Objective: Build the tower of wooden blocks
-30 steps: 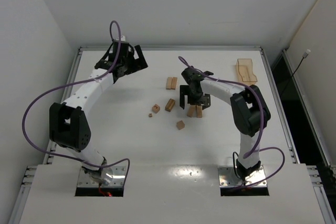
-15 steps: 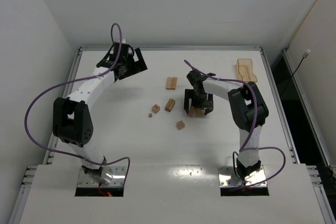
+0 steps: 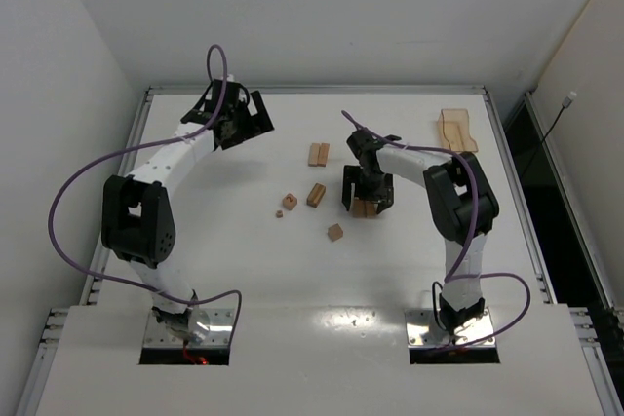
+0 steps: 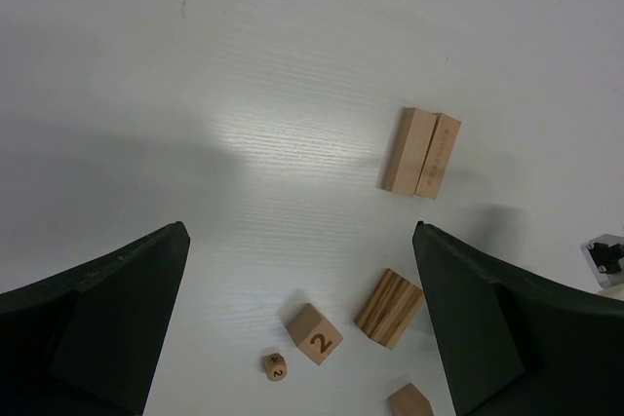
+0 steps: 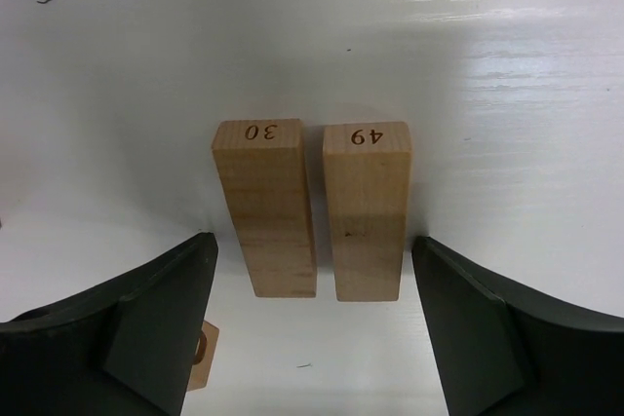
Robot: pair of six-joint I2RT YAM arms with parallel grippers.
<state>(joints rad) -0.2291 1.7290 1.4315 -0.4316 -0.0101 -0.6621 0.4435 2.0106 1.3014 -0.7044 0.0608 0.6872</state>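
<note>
Two light-tan wood bars marked 30 [image 5: 265,207] and 49 [image 5: 366,209] lie side by side on the white table. My right gripper [image 5: 312,245] is open and straddles them, one finger on each side, touching neither; the pair shows under it in the top view [image 3: 364,208]. My left gripper [image 4: 299,270] is open and empty, high above the table's far left [image 3: 239,119]. Below it lie another pair of bars [image 4: 421,153], a striped block [image 4: 389,308], a cube marked 2 [image 4: 315,333] and a tiny die [image 4: 275,366]. No stacked tower shows.
A loose cube [image 3: 335,232] lies near the right gripper's front. A translucent amber tray [image 3: 456,130] stands at the back right. The table's raised rim [image 3: 317,90] runs along the far edge.
My right gripper has moved toward the near side and down over the pair of bars, which it now straddles. The left arm has shifted slightly, its gripper staying open.
</note>
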